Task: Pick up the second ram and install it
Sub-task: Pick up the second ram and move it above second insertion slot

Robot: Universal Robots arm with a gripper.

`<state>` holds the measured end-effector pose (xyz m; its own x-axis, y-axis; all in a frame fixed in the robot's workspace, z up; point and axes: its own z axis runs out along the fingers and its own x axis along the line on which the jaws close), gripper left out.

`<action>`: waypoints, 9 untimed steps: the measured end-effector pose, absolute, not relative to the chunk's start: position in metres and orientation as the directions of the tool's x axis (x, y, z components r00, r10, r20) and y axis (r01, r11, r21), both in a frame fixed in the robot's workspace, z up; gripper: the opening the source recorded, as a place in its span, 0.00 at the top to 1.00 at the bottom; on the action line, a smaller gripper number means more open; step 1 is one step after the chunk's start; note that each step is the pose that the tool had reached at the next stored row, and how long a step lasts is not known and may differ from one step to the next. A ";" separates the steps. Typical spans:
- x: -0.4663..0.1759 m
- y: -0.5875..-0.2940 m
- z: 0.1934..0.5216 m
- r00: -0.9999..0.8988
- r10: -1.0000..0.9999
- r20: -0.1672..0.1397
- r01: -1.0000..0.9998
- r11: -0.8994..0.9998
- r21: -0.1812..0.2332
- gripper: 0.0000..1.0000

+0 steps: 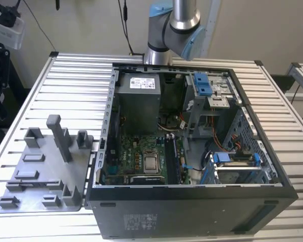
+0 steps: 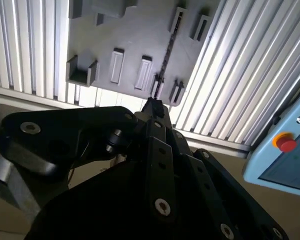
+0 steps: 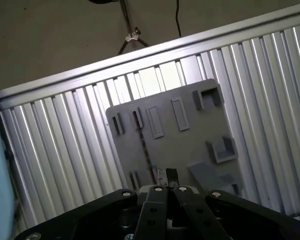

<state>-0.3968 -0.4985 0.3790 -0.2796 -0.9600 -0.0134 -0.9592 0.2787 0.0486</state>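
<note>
Black gripper (image 3: 167, 176) held above the ram (image 3: 144, 147); whether it is open or closed cannot be told.
The ram is seen edge-on in both wrist views, stood in slots of the grey holder (image 3: 190, 135) on the ribbed table (image 3: 65, 165), and it is not yet grasped. For a clean pick, the grip is best squared across the thin edge, centred along its length and lowered straight.

Exterior light: bright, even, from overhead; the ribbed table (image 1: 65, 75) is pale, close to washed out.
Case interior: the computer case (image 1: 192, 212) is shaded inside, darkest along its walls.
Shadows: soft and short beside the posts of the grey holder plate (image 1: 40, 174).
Wrist glare: in both wrist views the table ribs flare white in strips.
Gripper: the gripper (image 2: 152, 106) is black, underexposed and soft so near the lens, with small highlights on its screws.
</note>
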 end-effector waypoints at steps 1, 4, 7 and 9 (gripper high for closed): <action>-0.397 -0.499 0.379 -0.280 -0.960 -0.014 -0.959 0.279 0.048 0.89; -0.397 -0.499 0.379 -0.279 -0.960 -0.014 -0.959 0.278 0.048 0.89; -0.397 -0.499 0.379 -0.279 -0.960 -0.014 -0.959 0.278 0.048 0.88; -0.397 -0.499 0.379 -0.279 -0.960 -0.014 -0.959 0.278 0.048 0.82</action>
<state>-0.3968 -0.4986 0.3788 -0.2793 -0.9601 -0.0138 -0.9593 0.2783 0.0483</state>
